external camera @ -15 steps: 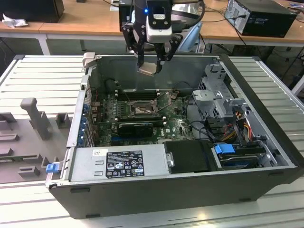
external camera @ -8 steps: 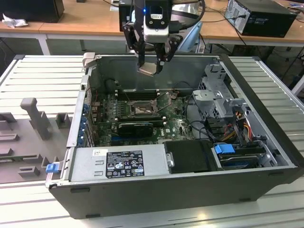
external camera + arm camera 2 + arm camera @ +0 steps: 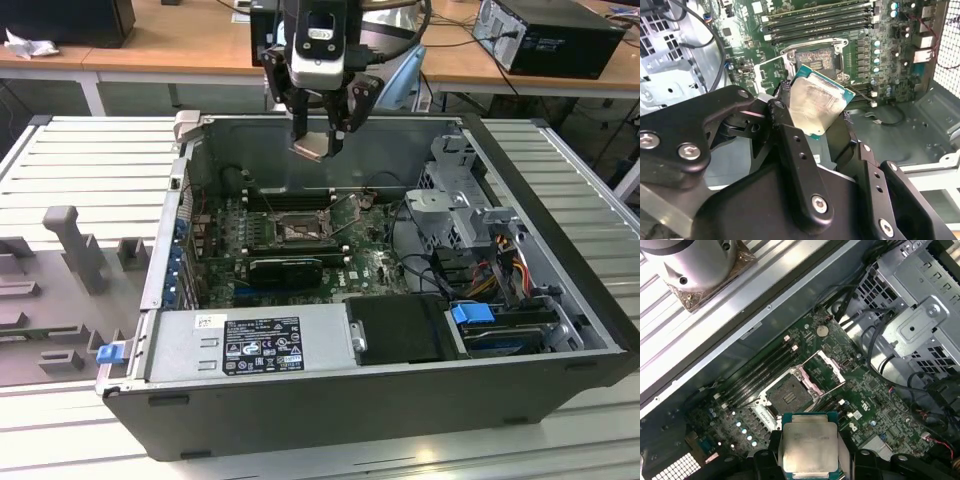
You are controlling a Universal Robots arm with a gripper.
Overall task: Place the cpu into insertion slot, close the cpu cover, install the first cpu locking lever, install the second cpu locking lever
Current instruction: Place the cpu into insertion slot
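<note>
My gripper (image 3: pixel 318 140) hangs above the open computer case, shut on the cpu (image 3: pixel 312 149), a pale silver square chip held by its edges. Both wrist views show the cpu (image 3: pixel 815 105) (image 3: pixel 809 450) clamped between the black fingers (image 3: pixel 785 112), well above the board. The insertion slot (image 3: pixel 297 229) (image 3: pixel 816 62) (image 3: pixel 788 396) lies bare on the green motherboard (image 3: pixel 375 265), below and slightly off from the chip. The cpu cover (image 3: pixel 826 371) (image 3: pixel 771 75), a thin metal frame, is swung open beside the slot.
A black ribbed card (image 3: pixel 285 268) lies just in front of the slot, and memory slots (image 3: pixel 815 17) run behind it. A grey power supply (image 3: pixel 250 345) fills the case's near side. A drive cage with cables (image 3: pixel 455 215) stands at the exterior view's right.
</note>
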